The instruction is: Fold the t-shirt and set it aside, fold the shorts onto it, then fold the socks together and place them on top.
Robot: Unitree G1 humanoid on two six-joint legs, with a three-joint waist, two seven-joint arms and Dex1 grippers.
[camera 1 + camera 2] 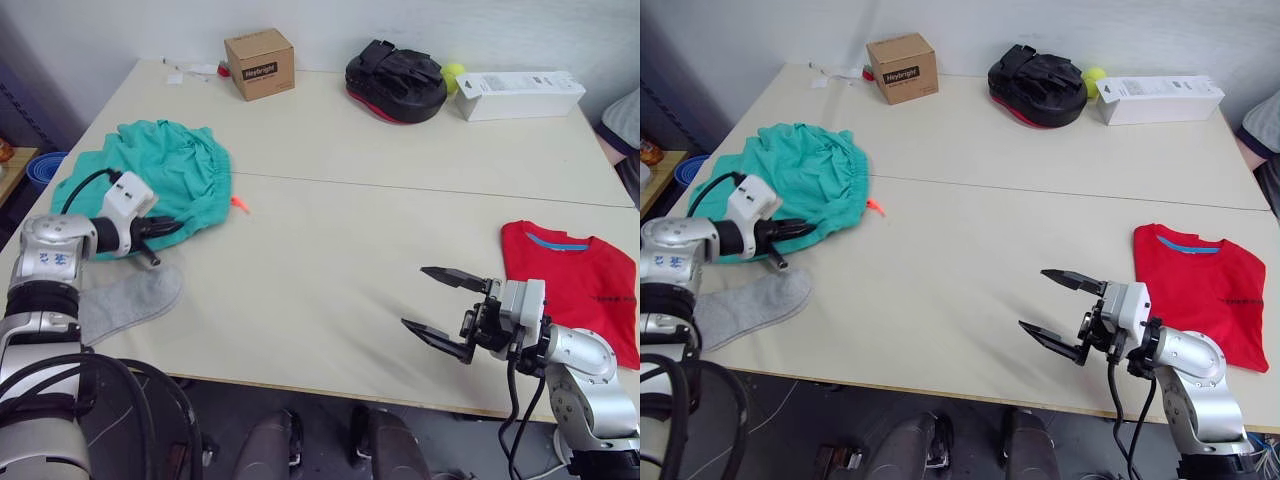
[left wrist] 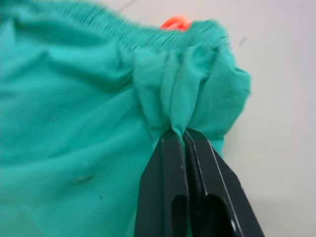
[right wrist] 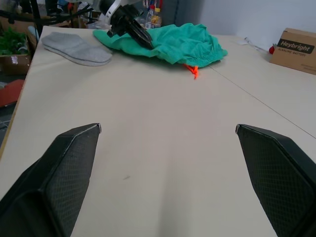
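The teal-green shorts (image 1: 165, 170) lie bunched at the table's left, with an orange drawstring (image 1: 240, 205) poking out at their right edge. My left gripper (image 1: 170, 228) is shut on a pinched fold of the shorts (image 2: 173, 106) at their near hem. A grey sock (image 1: 125, 300) lies flat near the front left edge, just in front of that arm. The folded red t-shirt (image 1: 575, 280) rests at the right. My right gripper (image 1: 440, 305) hovers open and empty above bare table, left of the t-shirt.
Along the far edge stand a brown cardboard box (image 1: 260, 63), a black padded bag (image 1: 395, 80), a yellow ball (image 1: 453, 73) and a long white box (image 1: 520, 95). A seam (image 1: 420, 187) runs across the tabletop. A blue bowl (image 1: 42, 168) sits off the table's left.
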